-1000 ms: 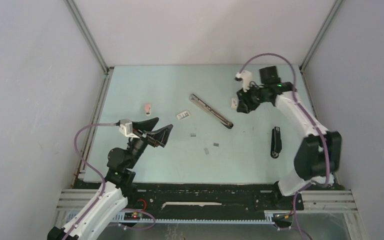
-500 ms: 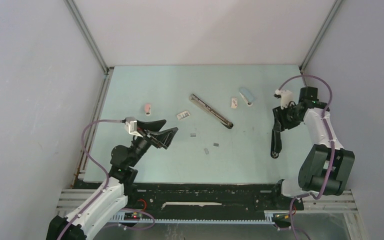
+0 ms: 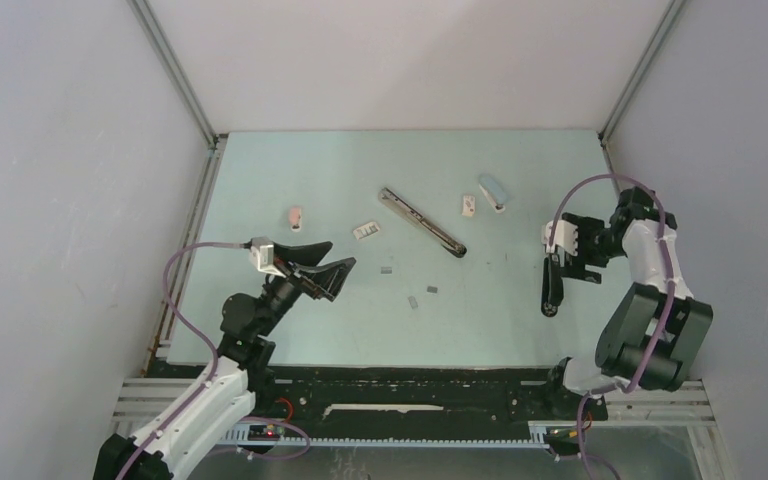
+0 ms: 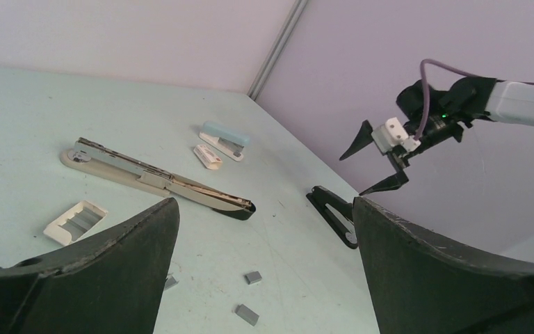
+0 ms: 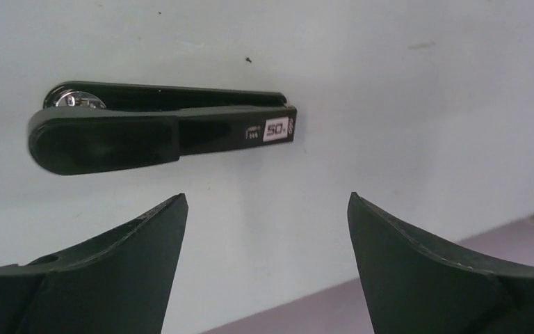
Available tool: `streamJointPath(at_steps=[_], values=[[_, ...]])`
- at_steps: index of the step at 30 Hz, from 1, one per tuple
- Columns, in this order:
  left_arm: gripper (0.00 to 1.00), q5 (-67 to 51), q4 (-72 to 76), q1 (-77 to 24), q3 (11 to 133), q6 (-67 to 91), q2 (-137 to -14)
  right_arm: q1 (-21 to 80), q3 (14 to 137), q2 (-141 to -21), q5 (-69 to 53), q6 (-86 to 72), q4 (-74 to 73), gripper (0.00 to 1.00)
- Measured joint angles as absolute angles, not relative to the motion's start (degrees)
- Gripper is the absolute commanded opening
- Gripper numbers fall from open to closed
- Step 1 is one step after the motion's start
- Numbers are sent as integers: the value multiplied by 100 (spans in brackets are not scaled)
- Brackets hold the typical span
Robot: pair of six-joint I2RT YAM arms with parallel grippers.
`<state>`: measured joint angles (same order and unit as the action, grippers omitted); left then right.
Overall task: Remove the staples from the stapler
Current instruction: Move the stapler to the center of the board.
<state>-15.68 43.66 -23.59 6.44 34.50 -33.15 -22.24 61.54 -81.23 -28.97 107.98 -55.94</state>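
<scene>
While both claws stand spread wide with nothing between their fingers, the long slim stapler (image 3: 422, 222) lies flat near the middle of the pale green table (image 3: 290, 170). Its silver metal rail glints above a cream base and ends in a black tip. Nearer the arms, the staples (image 3: 432, 290) lie scattered as small dull grey blocks, apart from one another. The left gripper (image 3: 328, 256) hovers to their left, its dark matte fingers curved and tapering. The right gripper (image 5: 265, 202) hangs close to a glossy all-black stapler (image 5: 160, 126) with a rounded end and a small white label. A short light-blue stapler (image 4: 225, 136) and a white ribbed tray (image 4: 75, 221) lie near the long one.
</scene>
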Motion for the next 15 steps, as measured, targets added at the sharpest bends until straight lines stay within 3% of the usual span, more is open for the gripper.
streamJointPath(at_steps=[7, 15], values=[[100, -1544, 4362, -2359, 644, 3444, -3286, -1907, 6154, -9059, -2867, 11629, -5465, 91], [100, -1544, 4355, -2359, 644, 3441, -3413, -1505, 6154, -9354, -2768, 11834, -5433, 88]])
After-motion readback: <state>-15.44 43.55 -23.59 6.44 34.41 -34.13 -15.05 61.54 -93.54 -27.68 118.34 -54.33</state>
